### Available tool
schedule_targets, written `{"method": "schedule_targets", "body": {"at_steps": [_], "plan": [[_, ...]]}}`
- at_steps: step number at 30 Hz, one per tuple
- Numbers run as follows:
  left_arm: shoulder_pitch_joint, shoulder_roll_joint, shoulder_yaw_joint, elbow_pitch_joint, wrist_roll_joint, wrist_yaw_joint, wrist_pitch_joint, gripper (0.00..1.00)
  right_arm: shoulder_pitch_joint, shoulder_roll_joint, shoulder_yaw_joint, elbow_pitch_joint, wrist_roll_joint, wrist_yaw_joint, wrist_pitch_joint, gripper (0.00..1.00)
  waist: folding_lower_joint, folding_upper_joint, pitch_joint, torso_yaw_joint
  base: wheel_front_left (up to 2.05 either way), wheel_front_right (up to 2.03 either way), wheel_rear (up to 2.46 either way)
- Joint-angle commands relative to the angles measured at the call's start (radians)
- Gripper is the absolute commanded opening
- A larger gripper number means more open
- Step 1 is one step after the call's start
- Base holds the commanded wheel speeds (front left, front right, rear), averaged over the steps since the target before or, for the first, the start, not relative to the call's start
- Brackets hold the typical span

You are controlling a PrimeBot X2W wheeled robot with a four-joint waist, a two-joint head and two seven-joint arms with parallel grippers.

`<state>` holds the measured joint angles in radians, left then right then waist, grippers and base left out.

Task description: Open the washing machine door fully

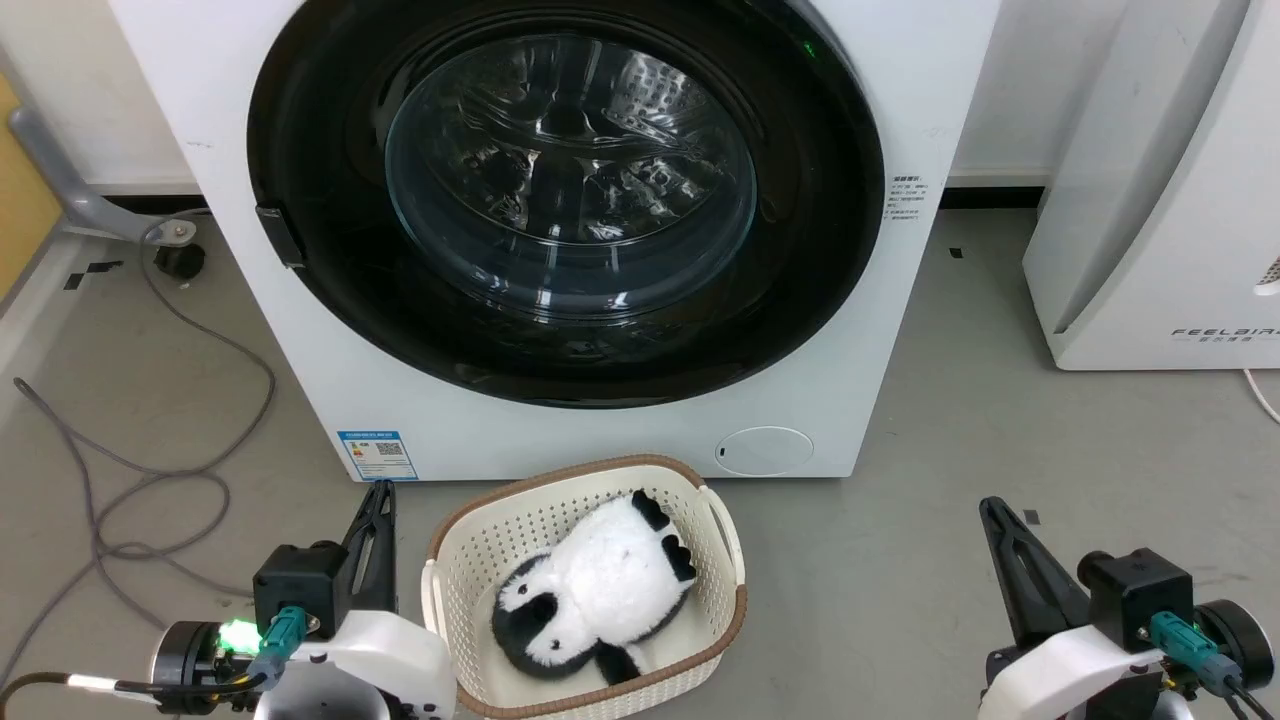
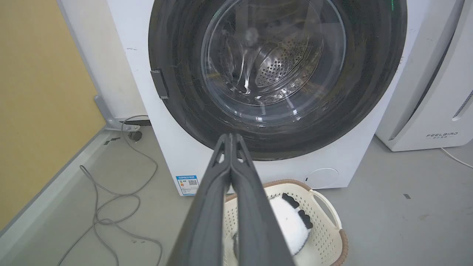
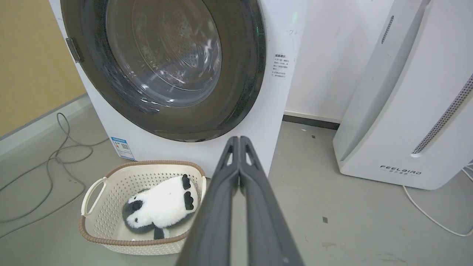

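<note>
At 12 o'clock, washing machine: white box standing on the floor, its front facing the robot; the top is cut off in the head view.
Door: shut flat against the machine's front and nearly as wide as it. The glossy black ring looks rigid and probably heavy, and slippery for dark fingers pressed on its face.
Glass window: bulging bowl at the door's centre, hard and smooth; probably no place to grip, and best not knocked.
Basket: on the floor at 6 o'clock below the door, with a panda toy inside; it lies between the two grippers.
Left gripper: at 7 o'clock, well apart from the door, fingers pressed together and empty.
Right gripper: at 5 o'clock, fingers likewise together, holding nothing.
Tab: small dark piece at the door's 9 o'clock edge; likely the place to hook and pull, as the only raised edge on the ring.
Hidden: the hinge, presumably at 3 o'clock, cannot be made out. Whether the tab has a recess behind it is unclear. Reflections blur the drum behind the glass.
</note>
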<state>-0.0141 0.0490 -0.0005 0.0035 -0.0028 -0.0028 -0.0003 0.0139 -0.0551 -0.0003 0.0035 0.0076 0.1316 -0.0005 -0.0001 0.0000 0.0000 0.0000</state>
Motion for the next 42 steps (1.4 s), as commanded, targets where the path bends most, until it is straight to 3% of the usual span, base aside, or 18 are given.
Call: {"method": "schedule_targets", "body": {"at_steps": [1,6,7,29,42], "plan": [[0.014,0.001,0.000,-0.004,0.003,0.003,0.000,0.00,-0.014,0.005,0.000,-0.004,-0.008,-0.001,0.000,0.00,0.0001,0.0000,0.000,0.000,0.00,0.00,0.00],[0.000,0.000,0.000,0.000,0.000,0.000,0.000,0.00,0.000,0.000,0.000,0.000,0.000,0.000,0.000,0.00,0.0001,0.0000,0.000,0.000,0.00,0.00,0.00],[0.000,0.000,0.000,0.001,0.000,0.000,0.000,1.00,0.001,0.000,0.000,0.000,0.001,0.000,0.000,1.00,0.0001,0.0000,0.000,0.000,0.00,0.00,0.00],[0.005,0.000,-0.031,0.015,-0.008,0.010,-0.039,1.00,0.007,-0.007,0.000,0.007,0.043,0.000,-0.039,1.00,0.0001,0.0000,0.006,0.000,0.00,0.00,0.00],[0.005,0.000,-0.055,0.023,-0.011,0.016,-0.066,1.00,-0.019,-0.046,0.001,0.000,0.111,0.000,-0.063,1.00,0.0001,0.0000,0.020,0.001,0.00,0.00,0.00]]}}
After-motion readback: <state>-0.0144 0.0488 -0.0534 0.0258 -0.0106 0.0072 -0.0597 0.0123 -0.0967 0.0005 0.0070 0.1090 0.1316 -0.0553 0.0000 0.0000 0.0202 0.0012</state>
